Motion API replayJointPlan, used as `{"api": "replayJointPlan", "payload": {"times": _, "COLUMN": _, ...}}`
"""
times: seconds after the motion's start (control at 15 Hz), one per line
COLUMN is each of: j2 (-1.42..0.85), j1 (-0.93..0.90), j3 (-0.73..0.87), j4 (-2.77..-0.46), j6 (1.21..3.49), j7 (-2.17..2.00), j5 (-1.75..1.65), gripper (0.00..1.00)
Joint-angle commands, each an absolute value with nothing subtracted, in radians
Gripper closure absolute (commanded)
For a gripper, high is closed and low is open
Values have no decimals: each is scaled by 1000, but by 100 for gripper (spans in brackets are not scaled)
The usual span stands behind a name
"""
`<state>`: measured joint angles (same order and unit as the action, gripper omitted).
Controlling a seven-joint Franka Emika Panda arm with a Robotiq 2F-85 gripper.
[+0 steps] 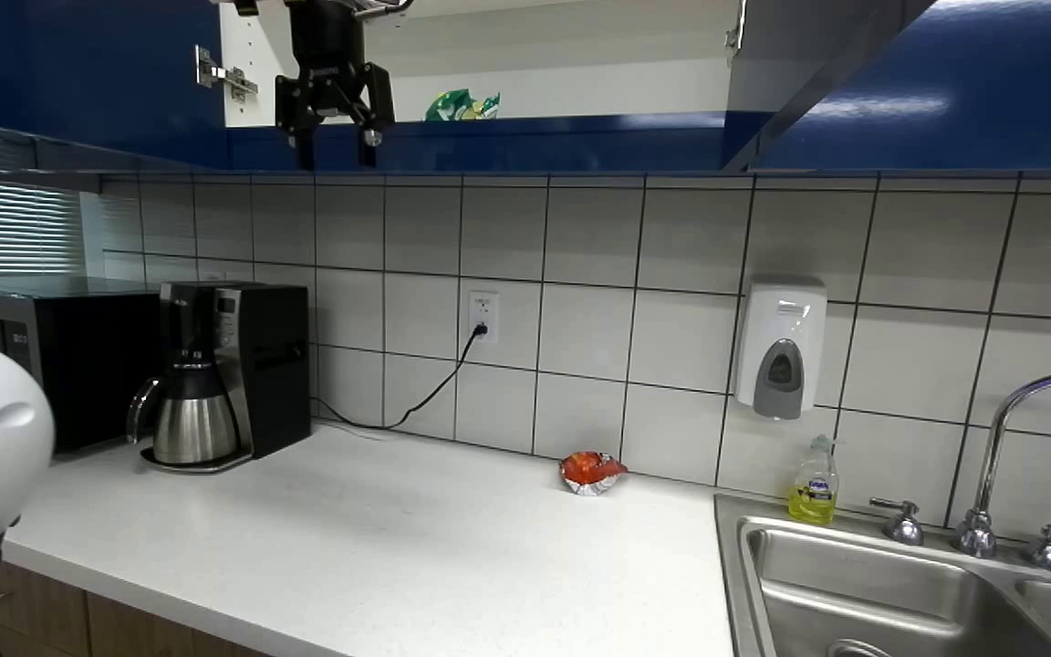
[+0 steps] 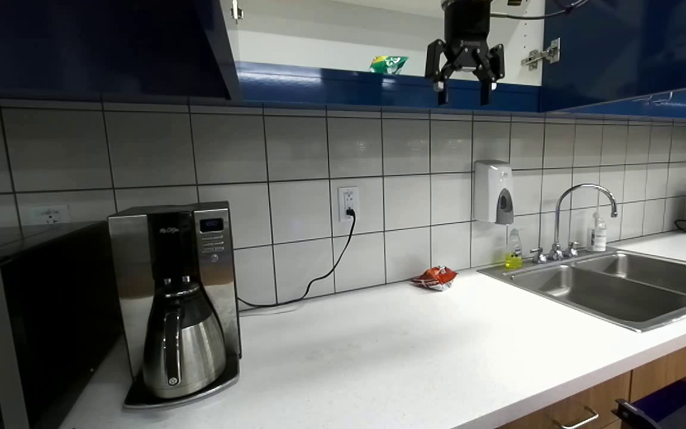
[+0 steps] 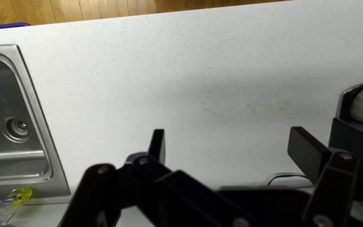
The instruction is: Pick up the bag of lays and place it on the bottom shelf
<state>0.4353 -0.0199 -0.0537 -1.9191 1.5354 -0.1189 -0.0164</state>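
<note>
A crumpled red and silver bag (image 1: pixel 590 471) lies on the white counter near the tiled wall; it also shows in an exterior view (image 2: pixel 436 277). A green and yellow bag (image 1: pixel 463 106) sits on the bottom shelf of the open cabinet, its lower part hidden behind the blue front edge (image 1: pixel 562 144). It also shows in an exterior view (image 2: pixel 388 64). I cannot read which bag is Lays. My gripper (image 1: pixel 337 153) points down, open and empty, in front of the cabinet's lower edge, high above the counter. In the wrist view its fingers (image 3: pixel 227 142) are wide apart; neither bag shows there.
A coffee maker (image 1: pixel 275 365) and microwave (image 2: pixel 51 322) stand at one end of the counter. A sink (image 1: pixel 863 584), faucet (image 1: pixel 995 438) and yellow soap bottle (image 1: pixel 814 488) are at the other. A soap dispenser (image 1: pixel 782 347) hangs on the wall. Cabinet doors (image 2: pixel 617 53) stand open.
</note>
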Motion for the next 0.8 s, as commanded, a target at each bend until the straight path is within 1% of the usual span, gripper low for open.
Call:
{"api": "replayJointPlan", "payload": {"times": 0.0, "j2": 491, "j1": -22, "j3": -38, "j4": -2050, "j6": 1607, "j7": -92, "j5": 1, "gripper": 0}}
{"api": "replayJointPlan", "payload": {"times": 0.33, "j2": 493, "j1": -24, "j3": -31, "j4": -2177, "j6": 1702, "j7": -76, "j5": 6, "gripper": 0}}
{"api": "replayJointPlan", "payload": {"times": 0.73, "j2": 478, "j1": -27, "j3": -37, "j4": -2274, "j6": 1760, "j7": -42, "j5": -16, "gripper": 0}}
